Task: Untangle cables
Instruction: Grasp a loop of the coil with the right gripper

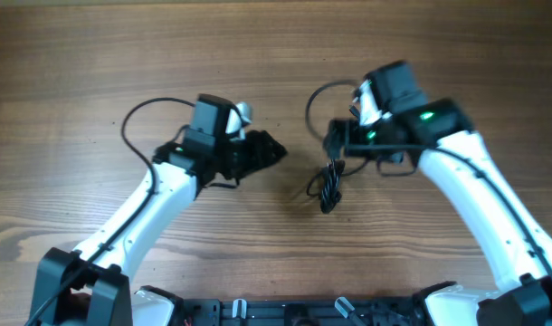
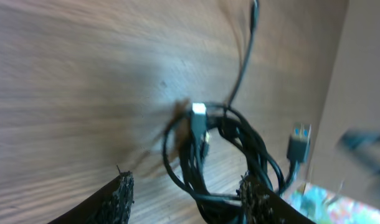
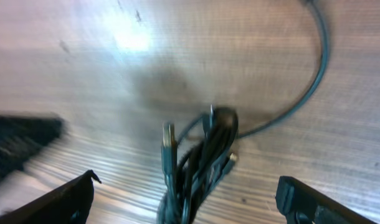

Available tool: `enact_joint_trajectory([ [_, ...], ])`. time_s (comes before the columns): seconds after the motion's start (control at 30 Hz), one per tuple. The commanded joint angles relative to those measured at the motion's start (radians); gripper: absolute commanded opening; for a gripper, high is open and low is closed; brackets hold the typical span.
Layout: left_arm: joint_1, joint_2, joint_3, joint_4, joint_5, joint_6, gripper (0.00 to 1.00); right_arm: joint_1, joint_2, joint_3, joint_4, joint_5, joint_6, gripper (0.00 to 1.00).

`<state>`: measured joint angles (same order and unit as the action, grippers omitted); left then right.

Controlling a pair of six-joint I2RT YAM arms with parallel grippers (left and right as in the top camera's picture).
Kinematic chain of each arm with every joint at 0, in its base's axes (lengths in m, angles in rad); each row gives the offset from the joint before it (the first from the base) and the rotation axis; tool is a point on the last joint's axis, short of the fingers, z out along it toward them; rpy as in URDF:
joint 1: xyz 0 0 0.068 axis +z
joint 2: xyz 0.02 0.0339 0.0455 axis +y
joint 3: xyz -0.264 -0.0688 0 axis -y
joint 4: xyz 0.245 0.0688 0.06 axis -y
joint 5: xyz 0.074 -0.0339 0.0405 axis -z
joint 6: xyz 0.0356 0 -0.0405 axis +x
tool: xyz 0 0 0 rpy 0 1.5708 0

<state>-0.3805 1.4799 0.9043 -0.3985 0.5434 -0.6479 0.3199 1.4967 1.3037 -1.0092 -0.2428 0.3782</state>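
The cables (image 1: 328,188) lie bunched on the wood-grain bench (image 1: 77,54), midway between its near and far edges, with one loop (image 3: 324,59) arcing toward the far edge. The thin black cords look light and limp (stiff only at the metal plugs (image 2: 199,112)), so a plug end seems the surest hold. The left pincer (image 2: 187,183) and right pincer (image 3: 185,183) both gape, holding nothing.

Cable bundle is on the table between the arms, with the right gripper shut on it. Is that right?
No. The right gripper is open, its fingers wide apart on either side of the cable bundle, as the right wrist view shows. The rest holds.
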Motion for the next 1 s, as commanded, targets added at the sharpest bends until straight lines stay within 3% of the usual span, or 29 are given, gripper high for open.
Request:
enact_joint_trajectory([
  [0.0, -0.080, -0.016, 0.002, 0.003, 0.009, 0.026, 0.59, -0.144, -0.033, 0.054, 0.003, -0.182, -0.048, 0.98],
  [0.13, -0.160, -0.016, 0.002, -0.003, 0.047, 0.136, 0.59, -0.291, -0.034, 0.052, -0.005, -0.300, -0.143, 0.98],
  [0.27, -0.216, 0.000, 0.002, 0.076, 0.067, 0.231, 0.66, -0.320, -0.034, 0.052, -0.014, -0.319, -0.182, 0.99],
  [0.4, -0.321, 0.093, 0.001, 0.138, -0.063, 0.193, 0.64, -0.320, -0.034, 0.050, -0.037, -0.315, -0.203, 0.99],
  [0.57, -0.338, 0.174, 0.001, 0.235, -0.076, 0.174, 0.59, -0.320, -0.034, 0.049, -0.046, -0.315, -0.227, 0.99],
  [0.77, -0.325, 0.199, 0.001, 0.344, -0.077, 0.066, 0.04, -0.320, -0.034, 0.049, -0.053, -0.316, -0.241, 0.98],
  [0.97, -0.095, 0.128, 0.001, 0.516, 0.259, -0.112, 0.04, -0.319, -0.034, 0.049, -0.050, -0.416, -0.236, 0.97],
])
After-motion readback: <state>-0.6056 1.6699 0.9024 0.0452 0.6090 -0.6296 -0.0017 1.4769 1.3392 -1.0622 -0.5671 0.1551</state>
